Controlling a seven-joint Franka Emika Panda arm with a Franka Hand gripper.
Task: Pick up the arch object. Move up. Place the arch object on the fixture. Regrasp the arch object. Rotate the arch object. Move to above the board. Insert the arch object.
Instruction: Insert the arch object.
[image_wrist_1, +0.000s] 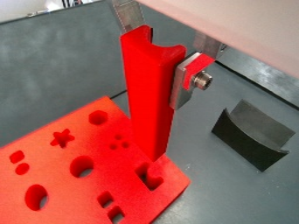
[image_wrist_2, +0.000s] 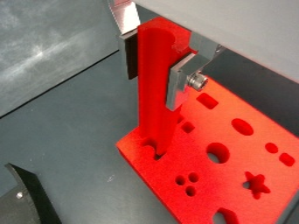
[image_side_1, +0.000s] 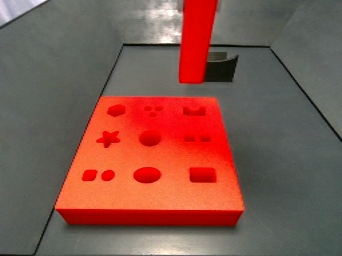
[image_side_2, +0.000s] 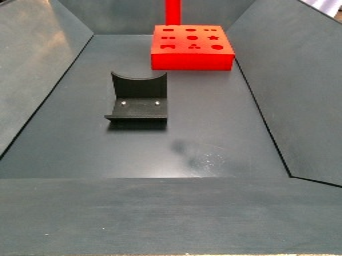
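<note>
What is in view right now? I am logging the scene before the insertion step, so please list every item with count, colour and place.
arch object: one, bright red, held upright between the fingers, its lower end well above the board's arch cutout near one edge.
board: one, red-orange, flat on the grey floor, with star, hexagon, circle and square recesses.
fixture: one, dark grey-black, on the floor apart from the board, nothing on it.
floor: one, dark grey, with sloping grey walls around it.
gripper: one, above the board's edge; silver fingers with dark pads, shut on the arch object's upper part.
</note>
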